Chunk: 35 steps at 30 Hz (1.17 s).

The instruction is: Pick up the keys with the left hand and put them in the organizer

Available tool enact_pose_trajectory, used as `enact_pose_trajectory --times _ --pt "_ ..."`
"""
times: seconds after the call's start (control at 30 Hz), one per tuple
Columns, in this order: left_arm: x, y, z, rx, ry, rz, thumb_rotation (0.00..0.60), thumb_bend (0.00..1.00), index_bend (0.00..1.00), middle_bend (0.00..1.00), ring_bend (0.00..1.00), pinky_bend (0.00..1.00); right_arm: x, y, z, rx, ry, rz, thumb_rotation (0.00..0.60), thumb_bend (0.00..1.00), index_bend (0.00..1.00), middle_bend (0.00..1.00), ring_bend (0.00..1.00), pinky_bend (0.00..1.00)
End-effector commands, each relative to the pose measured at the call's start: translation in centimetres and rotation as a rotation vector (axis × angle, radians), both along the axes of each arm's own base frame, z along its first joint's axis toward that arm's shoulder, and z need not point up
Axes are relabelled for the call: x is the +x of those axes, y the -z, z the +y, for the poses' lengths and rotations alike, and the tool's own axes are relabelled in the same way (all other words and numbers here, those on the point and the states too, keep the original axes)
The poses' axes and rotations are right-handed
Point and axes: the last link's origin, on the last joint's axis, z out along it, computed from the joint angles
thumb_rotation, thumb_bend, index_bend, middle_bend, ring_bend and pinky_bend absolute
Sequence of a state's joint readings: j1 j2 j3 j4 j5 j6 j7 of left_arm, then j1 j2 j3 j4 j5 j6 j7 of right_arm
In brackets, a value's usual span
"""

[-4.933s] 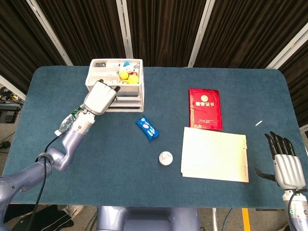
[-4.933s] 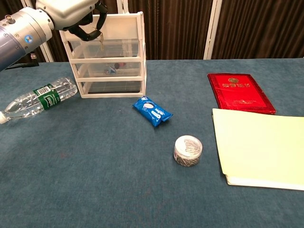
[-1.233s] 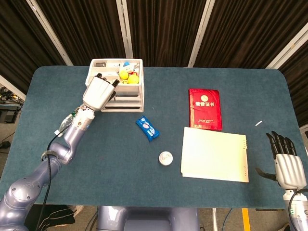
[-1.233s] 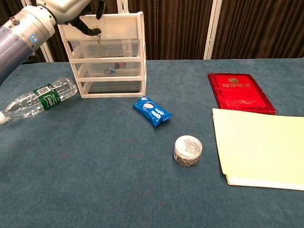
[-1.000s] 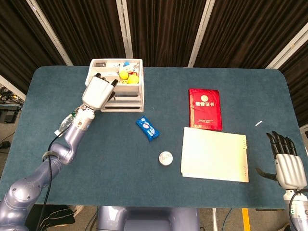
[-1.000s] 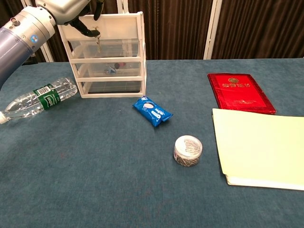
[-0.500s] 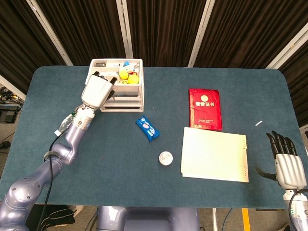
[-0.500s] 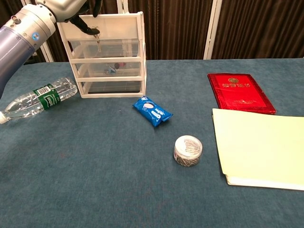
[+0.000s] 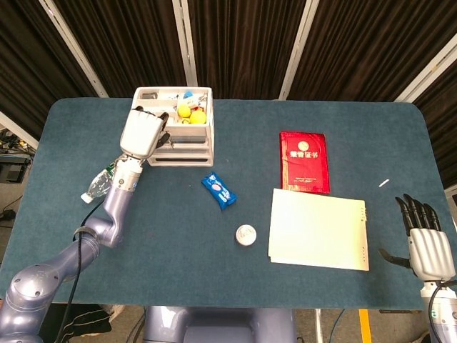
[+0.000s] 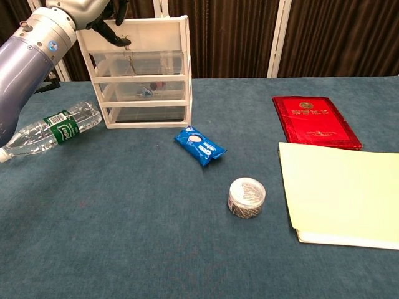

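Observation:
The white organizer stands at the table's far left, its open top tray holding yellow balls and small items. My left hand hovers over the tray's left part, fingers curled down. In the chest view its fingertips pinch the keys, which hang in front of the tray's translucent front wall. The head view shows the keys beside the thumb. My right hand stays off the table's near right corner, fingers straight and holding nothing.
A water bottle lies left of the organizer under my left forearm. A blue snack packet, a round tin, a red booklet and a pale folder lie across the middle and right.
My left hand has moved further back and left over the top tray. The keys are still in front of the tray wall. The right hand is unmoved.

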<state>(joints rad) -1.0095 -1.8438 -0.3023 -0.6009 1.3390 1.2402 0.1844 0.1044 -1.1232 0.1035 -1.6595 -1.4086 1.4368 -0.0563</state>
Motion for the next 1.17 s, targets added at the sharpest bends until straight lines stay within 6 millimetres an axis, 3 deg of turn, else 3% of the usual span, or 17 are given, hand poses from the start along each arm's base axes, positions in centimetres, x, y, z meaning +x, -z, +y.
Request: enact_pose_trajectory --times 0.03,0.27,0.4,0.53,0.6,0.7,0.77,0.9,1.17 --pt "0.0 -0.2 -0.4 -0.002 0.017 -0.021 0.6 0.13 0.55 1.0 0.86 0.73 0.0 0.0 0.0 -0.001 0.001 0.0 0.6 0.02 0.0 0.0 0.0 0.0" --pt "-0.7 -1.0 -3.2 -0.029 0.098 -0.109 0.6 0.12 0.56 0.99 0.85 0.7 -0.1 0.0 0.0 -0.003 -0.001 0.002 0.6 0.02 0.0 0.0 0.0 0.0" --pt "-2.2 -2.1 -5.9 -0.036 0.111 -0.162 0.6 0.12 0.54 0.89 0.76 0.6 -0.1 -0.1 -0.1 -0.005 -0.001 0.003 0.6 0.02 0.0 0.0 0.0 0.0" --pt "-4.6 -3.6 -9.3 -0.035 0.073 -0.184 0.6 0.11 0.45 0.53 0.46 0.41 -0.2 0.0 -0.2 -0.002 0.008 0.003 0.6 0.02 0.0 0.0 0.0 0.0" --pt "-6.2 -4.3 -11.4 -0.041 0.025 -0.19 0.6 0.08 0.34 0.29 0.22 0.24 -0.2 0.0 -0.2 0.0 0.012 0.005 0.6 0.02 0.0 0.0 0.0 0.0" --pt "-8.6 -5.3 -14.3 -0.05 -0.052 -0.167 0.6 0.06 0.17 0.05 0.02 0.04 -0.2 0.0 -0.3 0.003 0.011 0.012 0.6 0.02 0.0 0.0 0.0 0.0" --pt "-10.1 -5.8 -16.1 -0.064 -0.108 -0.153 0.6 0.05 0.1 0.0 0.0 0.0 -0.3 0.0 -0.3 0.008 0.01 0.018 0.6 0.02 0.0 0.0 0.0 0.0" --pt "-13.3 -6.6 -19.2 -0.092 -0.251 -0.138 0.6 0.03 0.0 0.0 0.0 0.0 -0.4 0.2 -0.2 0.022 0.019 0.027 0.6 0.02 0.0 0.0 0.0 0.0" --pt "-17.4 -9.1 -24.8 -0.106 -0.395 -0.127 0.6 0.02 0.0 0.0 0.0 0.0 -0.3 0.2 -0.4 0.013 0.015 0.026 0.6 0.02 0.0 0.0 0.0 0.0"
